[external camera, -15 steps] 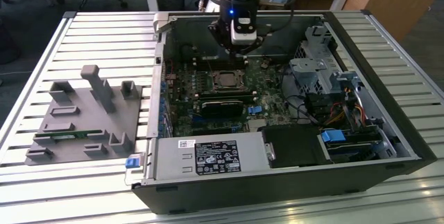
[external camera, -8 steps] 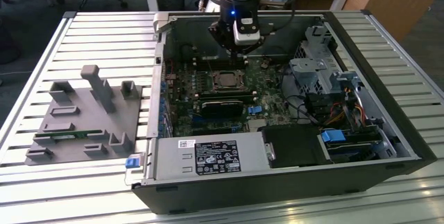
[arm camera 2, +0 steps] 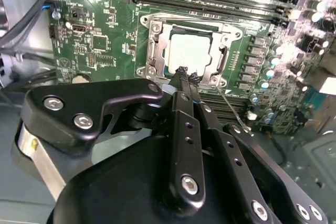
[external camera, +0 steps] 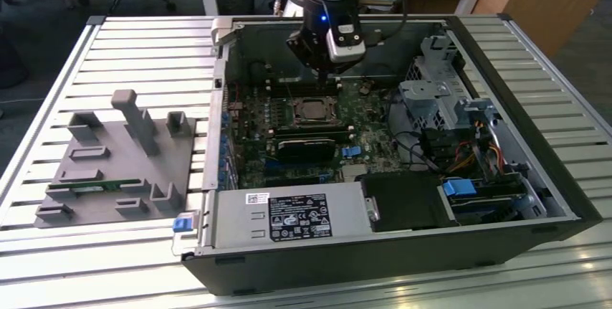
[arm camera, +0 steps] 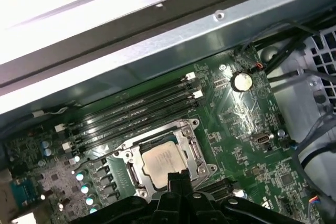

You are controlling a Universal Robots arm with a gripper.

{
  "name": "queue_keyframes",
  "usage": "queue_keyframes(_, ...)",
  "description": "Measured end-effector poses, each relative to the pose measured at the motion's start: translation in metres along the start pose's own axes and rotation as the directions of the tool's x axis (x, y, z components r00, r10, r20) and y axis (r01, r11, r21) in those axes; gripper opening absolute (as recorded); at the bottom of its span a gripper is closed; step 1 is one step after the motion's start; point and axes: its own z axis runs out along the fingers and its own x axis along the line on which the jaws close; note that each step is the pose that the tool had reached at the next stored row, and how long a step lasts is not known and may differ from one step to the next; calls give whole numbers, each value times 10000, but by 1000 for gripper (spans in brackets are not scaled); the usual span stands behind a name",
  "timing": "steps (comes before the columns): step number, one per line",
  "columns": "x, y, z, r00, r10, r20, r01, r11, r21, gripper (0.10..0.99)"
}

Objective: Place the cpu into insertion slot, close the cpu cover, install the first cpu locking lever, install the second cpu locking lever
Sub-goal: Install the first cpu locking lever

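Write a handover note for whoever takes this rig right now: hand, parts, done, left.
Hand: shut, nothing seen in it, tips low at the socket's edge.
Cpu: sits in the insertion slot; done.
Cpu cover: lies down over the chip; looks done.
One locking lever sticks out free beside the socket, apparently unlatched.
Left: both levers, as far as I can tell.

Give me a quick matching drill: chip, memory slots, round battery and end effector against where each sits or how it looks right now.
Things:
1. chip
2. memory slots
3. round battery
4. end effector

Descriptions:
A. long black parallel rows
B. shiny disc on the green board
C. seated inside the silver frame
D. tips at that frame's edge

Pairs: 1-C, 2-A, 3-B, 4-D
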Motion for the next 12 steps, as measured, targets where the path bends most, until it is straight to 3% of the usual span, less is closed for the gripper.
queue_keyframes(12,0,0,0,9958,-917,-24,917,9958,-21,106)
